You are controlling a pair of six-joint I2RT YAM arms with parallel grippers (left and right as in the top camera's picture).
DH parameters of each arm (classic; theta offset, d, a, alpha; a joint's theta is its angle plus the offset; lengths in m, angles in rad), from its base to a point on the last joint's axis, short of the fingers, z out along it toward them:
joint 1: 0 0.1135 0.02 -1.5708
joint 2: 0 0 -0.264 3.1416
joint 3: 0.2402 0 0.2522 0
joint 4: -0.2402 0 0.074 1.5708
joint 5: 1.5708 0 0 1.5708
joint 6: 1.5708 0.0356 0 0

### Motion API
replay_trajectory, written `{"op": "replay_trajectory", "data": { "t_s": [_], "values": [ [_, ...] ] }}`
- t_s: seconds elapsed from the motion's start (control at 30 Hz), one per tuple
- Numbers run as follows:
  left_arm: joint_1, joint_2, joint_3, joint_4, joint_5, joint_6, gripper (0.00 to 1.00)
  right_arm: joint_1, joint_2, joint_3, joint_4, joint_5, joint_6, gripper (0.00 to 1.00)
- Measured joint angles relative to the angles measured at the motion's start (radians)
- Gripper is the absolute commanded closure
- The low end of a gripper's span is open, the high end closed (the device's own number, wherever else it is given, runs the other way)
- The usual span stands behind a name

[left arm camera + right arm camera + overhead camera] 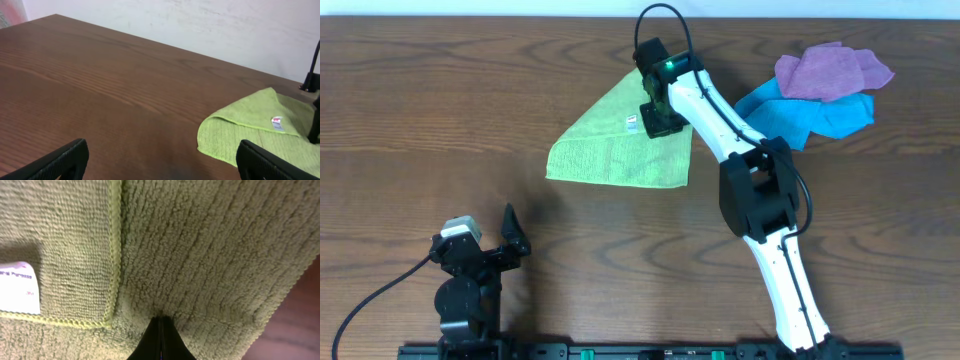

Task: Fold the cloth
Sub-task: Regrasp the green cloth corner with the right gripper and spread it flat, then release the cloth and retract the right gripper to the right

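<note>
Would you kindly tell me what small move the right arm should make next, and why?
Probably lift the right gripper straight up: shut, it rests on the green cloth, whose top layer already lies folded flat, with its hem and label showing.

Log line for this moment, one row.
task: fold cloth | green cloth: folded over, roughly triangular, label showing | right jaws: shut, tips down on cloth | left jaws: open, off cloth

The right arm [720,110] has white links, black joints, a lit green light [669,66] and a looping black cable [660,7]; the left arm [465,290] is black.
</note>
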Motion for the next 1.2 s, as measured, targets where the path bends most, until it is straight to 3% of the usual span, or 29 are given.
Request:
{"op": "replay_trajectory", "data": {
  "t_s": [0.47,0.67,0.97,1.2],
  "values": [
    [0.000,0.000,0.000,0.000,0.000,0.000,0.05,0.000,-0.080,-0.048,0.010,0.036,-0.002,0.99],
    [0.000,0.000,0.000,0.000,0.000,0.000,0.04,-0.009,-0.266,-0.049,0.001,0.041,-0.032,0.98],
    [0.000,0.000,0.000,0.000,0.000,0.000,0.05,-0.050,-0.551,-0.064,-0.146,0.047,-0.123,0.98],
    [0.000,0.000,0.000,0.000,0.000,0.000,0.05,-0.050,-0.862,-0.384,-0.142,0.065,-0.223,0.99]
  ]
}}
